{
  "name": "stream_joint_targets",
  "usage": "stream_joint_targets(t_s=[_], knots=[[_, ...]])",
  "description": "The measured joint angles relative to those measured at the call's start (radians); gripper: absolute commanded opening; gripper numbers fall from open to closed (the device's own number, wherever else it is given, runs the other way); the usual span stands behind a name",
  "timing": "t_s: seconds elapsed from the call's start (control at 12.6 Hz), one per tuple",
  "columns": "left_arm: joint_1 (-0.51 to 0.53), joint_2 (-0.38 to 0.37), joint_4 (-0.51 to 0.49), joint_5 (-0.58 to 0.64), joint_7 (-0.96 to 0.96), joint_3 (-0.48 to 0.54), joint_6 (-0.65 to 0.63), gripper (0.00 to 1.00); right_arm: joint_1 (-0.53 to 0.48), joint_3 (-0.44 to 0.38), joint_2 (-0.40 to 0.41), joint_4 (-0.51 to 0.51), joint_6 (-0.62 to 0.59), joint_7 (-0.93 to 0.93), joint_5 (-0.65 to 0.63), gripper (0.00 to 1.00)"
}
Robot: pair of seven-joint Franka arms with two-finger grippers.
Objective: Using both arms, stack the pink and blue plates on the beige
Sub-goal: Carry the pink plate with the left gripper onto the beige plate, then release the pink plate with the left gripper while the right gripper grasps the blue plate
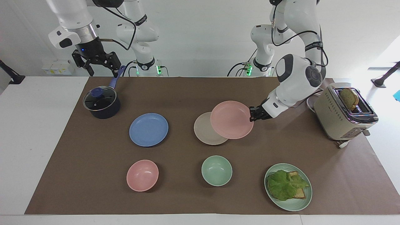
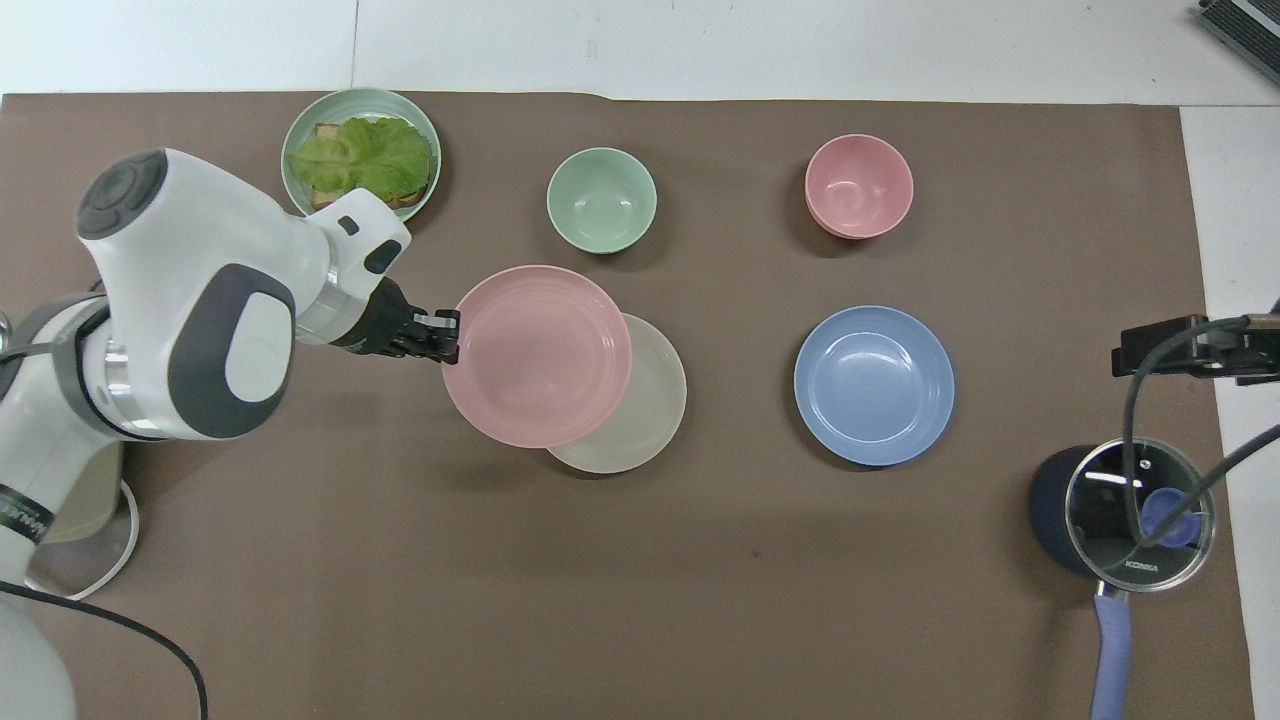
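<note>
The pink plate hangs tilted well above the mat, and my left gripper is shut on its rim at the toaster's side. It overlaps part of the beige plate, which lies flat mid-table. Toward the right arm's end of the table lies the blue plate, untouched. My right gripper waits open and empty, high over the table, on the pot's side away from its handle.
A dark pot with a glass lid stands near the right arm. A pink bowl, a green bowl and a green plate of toast and lettuce lie farthest from the robots. A toaster stands at the left arm's end.
</note>
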Motion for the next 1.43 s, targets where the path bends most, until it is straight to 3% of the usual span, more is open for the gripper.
stream_joint_targets(t_s=[0.16, 0.4, 0.55, 0.79, 0.87, 0.95, 1.43], knots=[[-0.077, -0.008, -0.029, 0.000, -0.055, 0.000, 0.045, 0.00, -0.001, -0.005, 0.000, 0.000, 0.000, 0.000, 0.000, 1.00], [-0.112, -0.003, -0.111, 0.000, -0.066, 0.001, 0.164, 0.00, 0.011, -0.002, 0.000, -0.008, 0.003, -0.002, 0.001, 1.00], [-0.113, 0.007, -0.165, 0.000, -0.063, 0.005, 0.236, 0.00, 0.014, 0.001, 0.001, -0.049, 0.030, -0.004, 0.008, 1.00], [-0.112, 0.008, -0.173, 0.000, -0.063, 0.014, 0.247, 0.00, 0.014, 0.002, 0.010, -0.160, 0.138, -0.022, 0.040, 1.00], [-0.112, 0.008, -0.173, 0.000, -0.063, 0.014, 0.247, 0.59, 0.015, 0.002, 0.021, -0.200, 0.191, -0.026, 0.042, 1.00], [-0.112, 0.008, -0.173, 0.000, -0.063, 0.013, 0.247, 1.00, 0.020, 0.003, 0.041, -0.236, 0.242, -0.038, 0.043, 1.00], [-0.112, 0.007, -0.170, 0.000, -0.061, 0.016, 0.251, 1.00, 0.048, 0.005, 0.176, -0.347, 0.476, -0.090, 0.043, 1.00]])
